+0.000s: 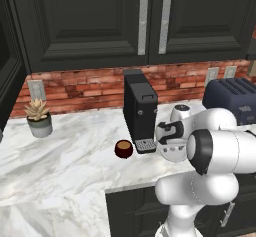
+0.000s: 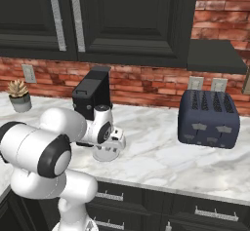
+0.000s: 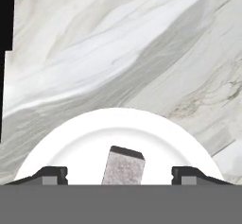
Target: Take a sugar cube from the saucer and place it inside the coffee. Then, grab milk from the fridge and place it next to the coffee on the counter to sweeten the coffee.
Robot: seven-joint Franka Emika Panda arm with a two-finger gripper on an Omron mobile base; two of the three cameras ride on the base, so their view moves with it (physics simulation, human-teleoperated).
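From the camera on the hand I look straight down along the gripper (image 3: pixel 120 173) at the saucer (image 3: pixel 85 145), a round white plate resting on the counter (image 3: pixel 142 53), whose marble top is pale with grey veins. The sugar cube (image 3: pixel 123 167) lies on the saucer and, in this view, looks like a speckled grey block with a dark top edge. It sits between the two dark fingertips (image 3: pixel 53 174), which stand wide apart on either side of it with white plate showing in both gaps, so the jaws are wide and touch nothing. In the left base view the white arm reaches forward and down over the counter's front part, and the hand hangs low just right of the coffee machine (image 1: pixel 140 110), a tall black box standing against the red brick wall (image 1: pixel 90 86). The coffee (image 1: pixel 123 149), a small dark maroon cup with brown liquid, stands on the marble just left of the machine's drip tray and apart from the hand. A small succulent in a grey pot (image 1: pixel 39 117) sits far to the left near the wall. A dark blue toaster (image 2: pixel 209 118) stands at the right, behind the arm. Dark upper cabinets (image 2: pixel 122 20) with long pale handles hang above the brick. I can make out part of the saucer in the left base view, under the hand.
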